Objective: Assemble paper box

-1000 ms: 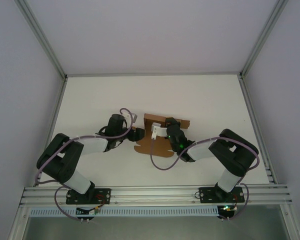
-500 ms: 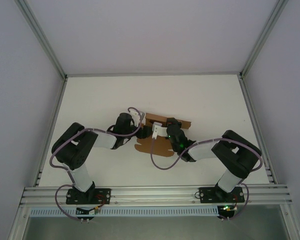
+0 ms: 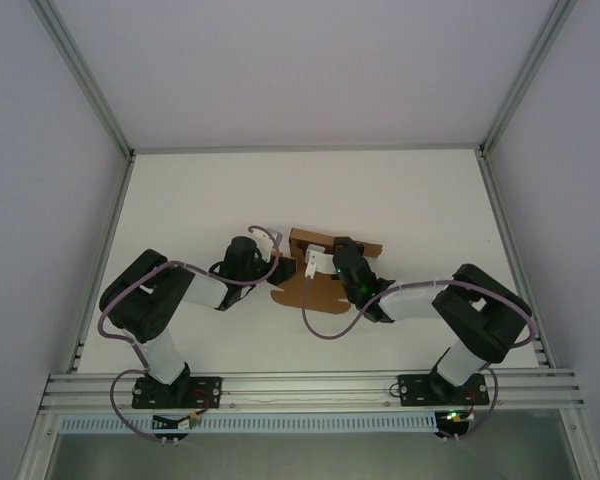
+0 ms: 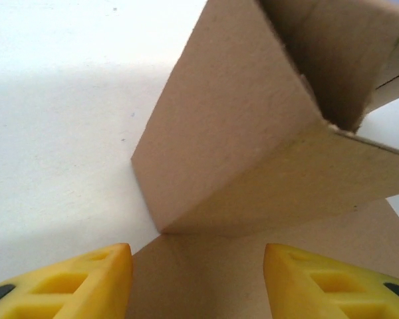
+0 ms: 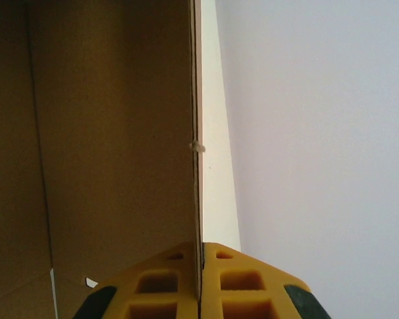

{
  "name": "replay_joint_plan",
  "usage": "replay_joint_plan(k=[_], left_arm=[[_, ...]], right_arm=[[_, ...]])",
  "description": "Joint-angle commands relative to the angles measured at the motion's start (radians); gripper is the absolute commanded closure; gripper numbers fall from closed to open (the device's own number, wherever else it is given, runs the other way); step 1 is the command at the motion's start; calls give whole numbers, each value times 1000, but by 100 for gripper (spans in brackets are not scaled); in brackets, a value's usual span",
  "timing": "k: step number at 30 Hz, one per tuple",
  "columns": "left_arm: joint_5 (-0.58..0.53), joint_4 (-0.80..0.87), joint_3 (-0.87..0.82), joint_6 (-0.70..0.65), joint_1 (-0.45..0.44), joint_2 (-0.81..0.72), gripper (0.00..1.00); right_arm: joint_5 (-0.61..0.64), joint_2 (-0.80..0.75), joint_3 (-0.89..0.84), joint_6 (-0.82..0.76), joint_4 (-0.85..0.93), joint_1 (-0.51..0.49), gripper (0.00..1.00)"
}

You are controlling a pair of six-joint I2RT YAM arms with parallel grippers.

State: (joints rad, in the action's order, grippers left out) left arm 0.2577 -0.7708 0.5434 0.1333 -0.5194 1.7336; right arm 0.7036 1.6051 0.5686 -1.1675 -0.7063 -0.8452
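**Top view.** The box sits mid-table between the two arms and looks about half built. A wall stands along its far edge, while a panel with wavy tabs lies flat toward the near side. By my judgement, those tabs and the closing flaps are what is left to fold and tuck in. The left gripper is at the box's left end and the right gripper is over its middle. From up here the wrists cover the fingers, so I cannot tell how either claw is set.

**Left wrist.** An end panel of the box stands upright on the table and meets a longer, tilted wall at a corner. The base lies flat below them. The left gripper has its yellow fingers standing apart and holds nothing, with only bare base panel between them. The corner appears loose rather than locked. The frame cuts off the upper flaps, so I cannot tell how they join.

**Right wrist.** The right gripper is pinched tight on the thin edge of an upright wall of the box. The inside of the box is dim. A small nub on that edge is too small to identify. A pale strip of table runs beside the wall.
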Motion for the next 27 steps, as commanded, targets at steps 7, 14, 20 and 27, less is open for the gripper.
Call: replay_joint_plan(k=[7, 14, 20, 27], left_arm=[[56, -90, 74, -70, 10, 33, 36], [87, -75, 189, -91, 12, 105, 43], [77, -128, 163, -56, 12, 67, 69], [79, -156, 133, -4, 13, 29, 79]], right_arm=[[-110, 6, -6, 118, 334, -12, 100], [-154, -6, 16, 135, 406, -7, 100], [-156, 3, 26, 151, 392, 7, 100], [-229, -47, 81, 224, 419, 50, 100]])
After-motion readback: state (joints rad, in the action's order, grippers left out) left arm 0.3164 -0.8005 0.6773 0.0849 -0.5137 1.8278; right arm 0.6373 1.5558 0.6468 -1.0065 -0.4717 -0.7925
